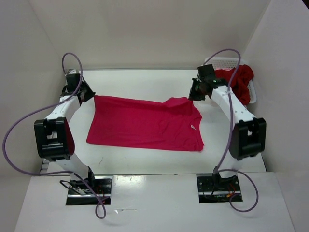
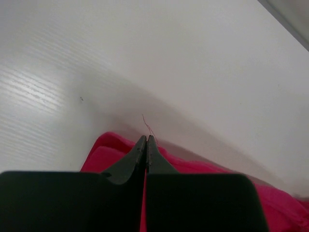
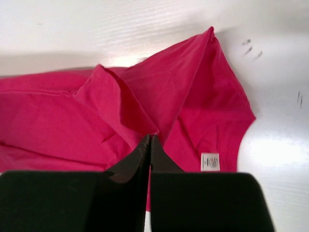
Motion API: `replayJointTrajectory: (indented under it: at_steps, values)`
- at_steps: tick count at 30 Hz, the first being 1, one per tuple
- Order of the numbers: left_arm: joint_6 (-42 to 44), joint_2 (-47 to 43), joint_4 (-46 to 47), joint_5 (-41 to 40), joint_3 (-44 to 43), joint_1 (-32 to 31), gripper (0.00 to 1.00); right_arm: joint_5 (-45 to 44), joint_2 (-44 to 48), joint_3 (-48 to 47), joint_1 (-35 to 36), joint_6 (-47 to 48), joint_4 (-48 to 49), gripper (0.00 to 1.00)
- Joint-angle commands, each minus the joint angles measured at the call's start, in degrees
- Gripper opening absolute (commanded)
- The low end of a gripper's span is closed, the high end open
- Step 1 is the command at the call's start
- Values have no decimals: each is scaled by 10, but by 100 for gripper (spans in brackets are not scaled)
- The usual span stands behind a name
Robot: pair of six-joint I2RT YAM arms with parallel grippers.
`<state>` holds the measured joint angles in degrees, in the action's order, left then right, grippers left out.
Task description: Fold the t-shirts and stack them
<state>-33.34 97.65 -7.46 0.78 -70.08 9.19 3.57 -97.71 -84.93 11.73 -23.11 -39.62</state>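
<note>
A bright magenta-pink t-shirt [image 1: 145, 123] lies spread flat across the middle of the table, collar to the right. My left gripper [image 1: 90, 94] is at its far left corner, with jaws closed on the cloth edge [image 2: 101, 157]; the fingertips [image 2: 146, 138] meet there. My right gripper [image 1: 194, 95] is at the far right sleeve, with jaws closed on a raised fold of the shirt [image 3: 193, 87]; its tips [image 3: 150, 137] pinch the fold's peak. A dark red t-shirt [image 1: 241, 79] is bunched in the basket. The salmon-pink shirt is out of view.
A white mesh basket [image 1: 222, 62] stands at the far right corner against the wall. White walls enclose the table on three sides. A white neck label [image 3: 210, 161] shows inside the magenta-pink shirt's collar. A loose thread [image 2: 148, 125] sticks out past the left tips.
</note>
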Motion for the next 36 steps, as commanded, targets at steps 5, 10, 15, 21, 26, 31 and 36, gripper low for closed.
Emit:
replayJointTrajectory:
  at_steps: [5,10,15,21,26,31,36]
  values:
    - [-15,-91,4,24,74,23,0,-11,179,176,-3,-49,-9,0]
    - [-30,-129,-7,29,114,40,0,1,265,268,-3,-81,-43,0]
    - [-30,-156,-26,17,160,45,0,10,283,280,3,-108,-88,0]
    - [-36,-193,-59,0,196,50,5,16,332,315,9,-142,-136,3]
    - [-45,-234,-85,-34,217,62,22,16,357,325,9,-156,-162,13]
    - [-73,-257,-85,-34,200,62,32,21,353,312,21,-142,-160,27]
    - [-73,-257,-63,10,190,62,32,35,315,304,70,-143,-86,1]
